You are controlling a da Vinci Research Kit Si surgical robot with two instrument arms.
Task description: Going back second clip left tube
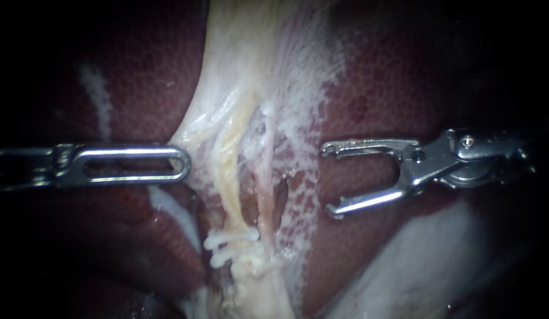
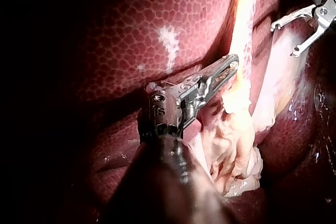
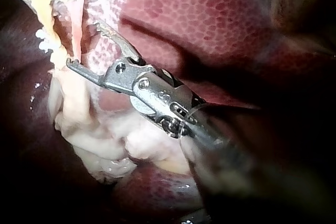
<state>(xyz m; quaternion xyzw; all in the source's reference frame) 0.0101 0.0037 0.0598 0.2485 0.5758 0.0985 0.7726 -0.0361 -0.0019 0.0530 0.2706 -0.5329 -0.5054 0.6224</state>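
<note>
My right instrument (image 1: 327, 179) holds its hand wide open and empty, off to the right of the left tube (image 1: 231, 177). The tube runs crosswise to my reach, above its white clip (image 1: 230, 241).

No text, label, brand, number or sign can be read on any surface in the three views, except a small mark like an "S" on the left instrument's metal joint.

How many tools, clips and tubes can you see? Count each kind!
Instruments: 2 (left instrument, right instrument)
White clips: 2
Tubes: 2 (yellow tube, pink tube)
Total: 6
</note>
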